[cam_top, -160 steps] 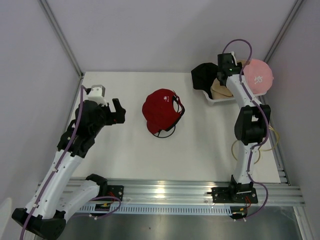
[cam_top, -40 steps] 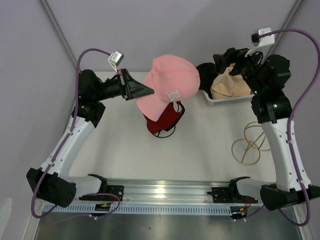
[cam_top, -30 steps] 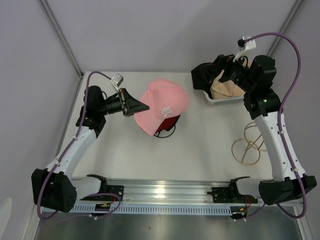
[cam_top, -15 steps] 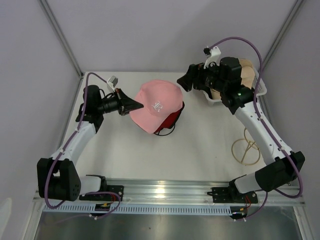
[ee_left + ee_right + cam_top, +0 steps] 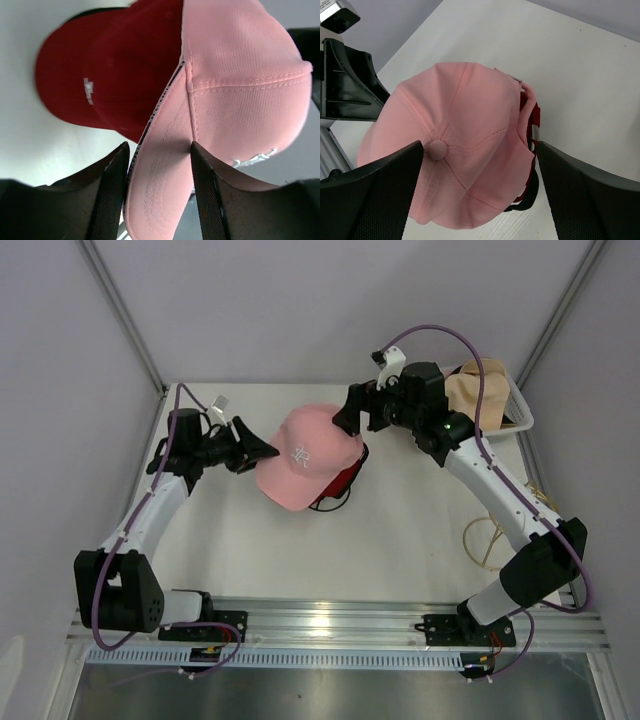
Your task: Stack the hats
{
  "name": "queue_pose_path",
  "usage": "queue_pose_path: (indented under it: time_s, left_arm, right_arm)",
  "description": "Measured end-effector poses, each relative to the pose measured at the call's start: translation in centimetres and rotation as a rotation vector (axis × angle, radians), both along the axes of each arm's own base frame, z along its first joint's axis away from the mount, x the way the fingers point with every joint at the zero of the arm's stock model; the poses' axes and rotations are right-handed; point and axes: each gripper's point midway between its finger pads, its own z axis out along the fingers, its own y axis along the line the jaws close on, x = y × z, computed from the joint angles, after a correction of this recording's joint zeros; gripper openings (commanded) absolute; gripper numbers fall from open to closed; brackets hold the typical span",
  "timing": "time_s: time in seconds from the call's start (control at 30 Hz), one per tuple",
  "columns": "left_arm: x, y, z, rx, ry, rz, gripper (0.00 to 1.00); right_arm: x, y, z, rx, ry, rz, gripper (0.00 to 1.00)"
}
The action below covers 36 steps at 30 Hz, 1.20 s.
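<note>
**Inspector:** Where did the pink cap (image 5: 300, 455) lie?

**Assessor:** At the middle of the worktop (image 5: 400, 530), sitting crown-up on the red cap (image 5: 342, 478), whose near-right edge and strap showed beneath it. The tan hat (image 5: 478, 390) lay in the basket (image 5: 520, 412) at the far right.

**Inspector:** Grippers?

**Assessor:** The left gripper (image 5: 159, 150) had its jaws parted on either side of the pink brim (image 5: 165, 195), no longer clamping it. The right gripper (image 5: 479, 145) hung over the crown with its jaws spread wide, holding nothing.

**Inspector:** Handling?

**Assessor:** The caps were judged light and soft. A crown would likely buckle under a pinch, so the stiffer brim seemed the sound place to hold.

**Inspector:** Changes?

**Assessor:** A second or so earlier the left gripper, pinched shut on the brim, carried the cap above the red one. It had since been set down and let go. The right arm had swung over from the basket.
</note>
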Motion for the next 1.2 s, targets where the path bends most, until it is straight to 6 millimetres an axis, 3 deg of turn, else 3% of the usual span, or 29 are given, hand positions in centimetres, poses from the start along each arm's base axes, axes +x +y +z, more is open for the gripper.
queue_pose_path:
  time_s: [0.13,0.27,0.53,0.7,0.9,1.07,1.2]
  left_arm:
    - [0.6,1.3,-1.3,0.09,0.004,0.07,0.59]
    - [1.1,2.6,-2.7,0.173,0.015,0.13,0.99]
    - [1.5,4.1,-4.2,0.25,0.039,0.207,1.0]
    - [1.4,4.0,-4.1,0.245,0.03,0.203,0.98]
    - [0.7,3.4,-2.2,0.236,-0.031,0.192,0.98]
    - [0.0,2.9,0.1,0.223,-0.1,0.182,0.97]
    - [-0.3,2.6,1.3,0.215,-0.133,0.174,0.96]
  right_arm:
    - [-0.2,0.4,0.0,0.002,0.002,0.006,0.91]
    - [-0.3,0.6,-0.1,0.006,0.007,0.006,0.92]
    - [-0.4,1.0,-0.1,0.009,0.01,0.004,0.95]
    - [0.2,0.9,-1.0,-0.002,0.031,-0.038,0.86]
    - [1.5,0.7,-3.6,-0.045,0.088,-0.089,0.79]
    - [2.1,1.5,-4.2,-0.051,0.111,-0.083,0.73]
    - [2.8,2.3,-4.7,-0.062,0.116,-0.083,0.6]
